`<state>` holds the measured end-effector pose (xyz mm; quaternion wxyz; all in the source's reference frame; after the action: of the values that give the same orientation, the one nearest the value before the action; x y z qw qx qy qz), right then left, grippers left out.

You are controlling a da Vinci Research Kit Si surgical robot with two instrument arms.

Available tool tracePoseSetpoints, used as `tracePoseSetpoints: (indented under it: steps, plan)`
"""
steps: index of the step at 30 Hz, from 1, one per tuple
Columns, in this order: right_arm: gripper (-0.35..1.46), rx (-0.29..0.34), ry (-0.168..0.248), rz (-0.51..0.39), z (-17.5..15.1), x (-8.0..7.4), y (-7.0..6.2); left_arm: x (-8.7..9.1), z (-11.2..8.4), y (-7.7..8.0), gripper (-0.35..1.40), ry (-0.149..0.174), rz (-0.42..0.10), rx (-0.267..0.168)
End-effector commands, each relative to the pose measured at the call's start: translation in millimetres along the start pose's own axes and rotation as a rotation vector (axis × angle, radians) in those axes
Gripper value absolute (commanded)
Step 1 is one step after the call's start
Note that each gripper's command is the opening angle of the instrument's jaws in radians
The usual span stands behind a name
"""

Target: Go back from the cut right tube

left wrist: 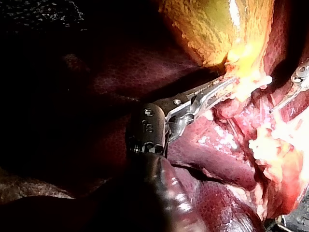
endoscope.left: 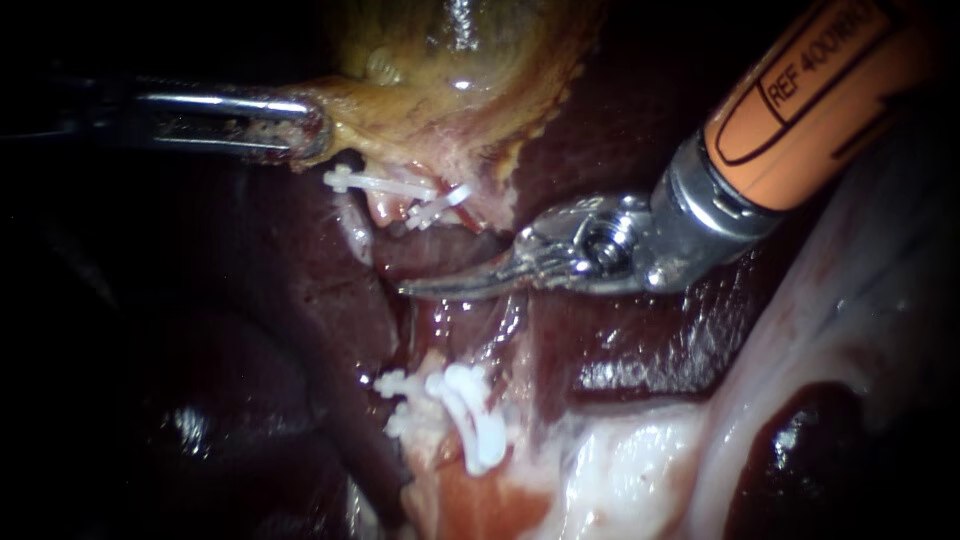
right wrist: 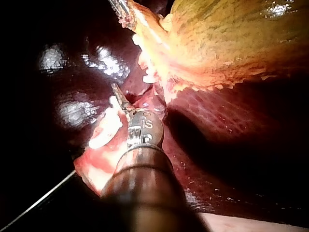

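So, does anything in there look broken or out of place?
Nothing looks spilled or askew. Oddest are the white clips: the upper clips just under the gallbladder and the lower clips, with a gap between them where the right instrument lies, jaws shut.

- Endoscope view: light pools at the centre, and the edges and left side fall dark.
- Glare streaks the gallbladder (endoscope.left: 455,30), the wet liver (endoscope.left: 630,370) and the left instrument (endoscope.left: 312,130).
- Wrist views: the gallbladder burns bright yellow, with deep shadow around it.

Dark surroundings (endoscope.left: 110,40), harsh close lighting (bright glints)
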<state>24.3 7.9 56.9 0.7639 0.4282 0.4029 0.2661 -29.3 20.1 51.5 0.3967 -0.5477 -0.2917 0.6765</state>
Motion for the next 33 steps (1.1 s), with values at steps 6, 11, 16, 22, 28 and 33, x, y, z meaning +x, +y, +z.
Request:
tracePoseSetpoints:
  steps: [6, 11, 16, 22, 28, 33]
  plan:
    - [0.00, 0.008, 0.005, 0.000, 0.0, -0.2, 0.3, 0.0, 0.0, 0.0, -0.35, 0.000, 0.000, -0.001]
    - [1.10, -0.004, 0.010, -0.052, 0.3, -0.8, 0.6, 0.0, 0.0, 0.0, -0.35, 0.000, 0.000, -0.001]
    - [1.43, -0.164, -0.002, -0.181, 0.7, -1.6, 0.6, 0.0, -0.1, 0.0, -0.35, 0.000, 0.000, -0.001]
    - [1.45, -0.278, -0.116, -0.340, -1.2, -2.9, 0.1, 0.0, -0.1, -0.1, -0.35, 0.000, 0.000, -0.001]
    - [1.45, -0.377, -0.160, -0.437, -5.2, -4.8, -0.1, 0.0, -0.1, -0.1, -0.35, 0.000, 0.000, -0.001]
    - [1.45, -0.432, -0.173, -0.472, -8.2, -6.6, -0.5, -0.1, 0.0, -0.1, -0.35, 0.000, 0.001, 0.000]
